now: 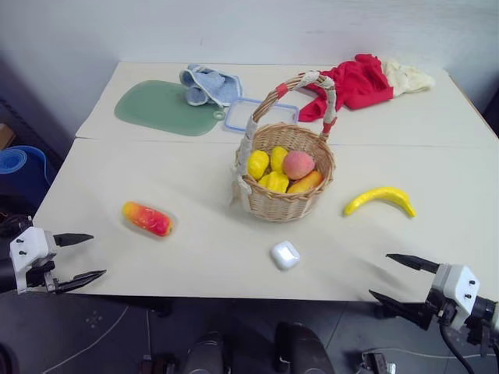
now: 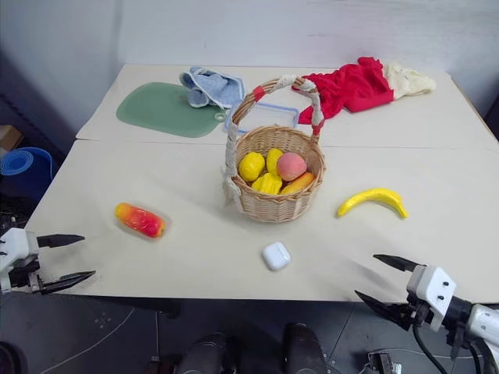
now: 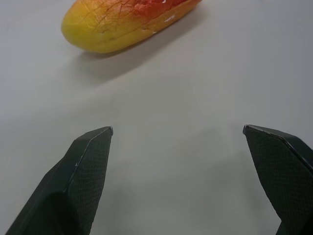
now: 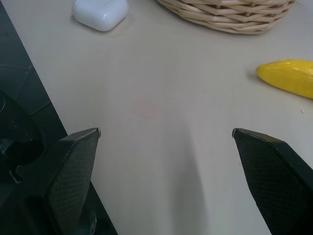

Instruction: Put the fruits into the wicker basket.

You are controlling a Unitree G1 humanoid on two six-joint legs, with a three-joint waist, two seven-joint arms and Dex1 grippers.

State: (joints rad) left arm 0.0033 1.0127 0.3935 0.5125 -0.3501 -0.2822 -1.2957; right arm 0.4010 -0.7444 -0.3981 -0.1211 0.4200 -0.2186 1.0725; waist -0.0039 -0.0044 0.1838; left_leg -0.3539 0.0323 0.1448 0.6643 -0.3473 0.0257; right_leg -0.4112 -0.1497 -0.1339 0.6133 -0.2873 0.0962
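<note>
Fruits lay beyond both wide-open, empty claws: left gripper (image 1: 87,255) faced the glossy oblong mango (image 1: 146,218), right gripper (image 1: 394,276) the curved banana (image 1: 380,199); lemons and peach filled the woven wicker basket (image 1: 284,204) mid-table

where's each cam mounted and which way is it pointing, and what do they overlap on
Left and right eye views: on the head, looking forward and down over the table; basket central, left gripper and right gripper open at the near edge.
Left wrist view: on the left wrist, looking along its fingers at the mango.
Right wrist view: on the right wrist, looking toward the banana, white case and basket.
Shared: the mango, banana, case and basket appear in the head views too.
</note>
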